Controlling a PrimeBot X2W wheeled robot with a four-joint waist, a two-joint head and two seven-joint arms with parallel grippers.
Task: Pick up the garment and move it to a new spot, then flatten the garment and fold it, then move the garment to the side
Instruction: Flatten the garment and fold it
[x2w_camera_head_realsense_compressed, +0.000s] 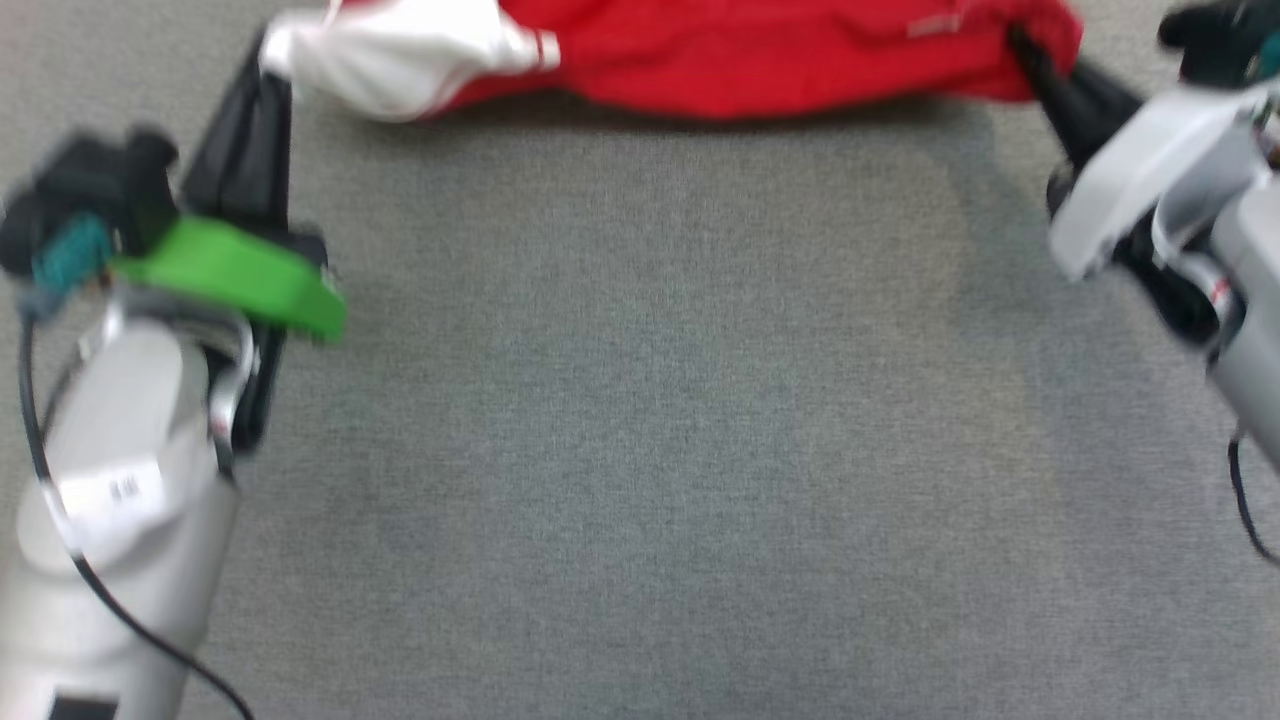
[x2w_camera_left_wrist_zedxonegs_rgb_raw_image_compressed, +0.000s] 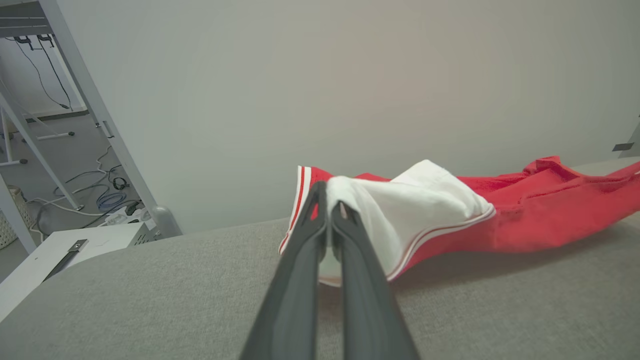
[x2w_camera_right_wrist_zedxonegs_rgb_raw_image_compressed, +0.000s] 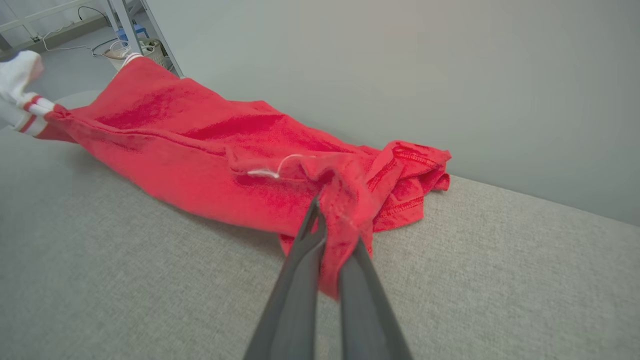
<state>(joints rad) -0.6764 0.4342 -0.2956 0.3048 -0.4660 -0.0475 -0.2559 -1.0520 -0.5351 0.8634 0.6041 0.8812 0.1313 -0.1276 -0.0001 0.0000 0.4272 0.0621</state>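
Left jaws clamp the white sleeve (x2w_camera_left_wrist_zedxonegs_rgb_raw_image_compressed: 425, 210) of the garment (x2w_camera_head_realsense_compressed: 760, 60) — right jaws clamp its red hem (x2w_camera_right_wrist_zedxonegs_rgb_raw_image_compressed: 350, 200) — both closed tight.

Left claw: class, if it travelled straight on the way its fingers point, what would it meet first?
The white sleeve of the garment, which the left claw is shut on; beyond it probably the pale wall, depth unclear.

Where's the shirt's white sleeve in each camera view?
Head view: white sleeve at top left, beside the left gripper.
Left wrist view: sleeve at centre, pinched by that gripper.
Right wrist view: sleeve in the upper-left corner.
Shared landmark: the red shirt across the grey surface.
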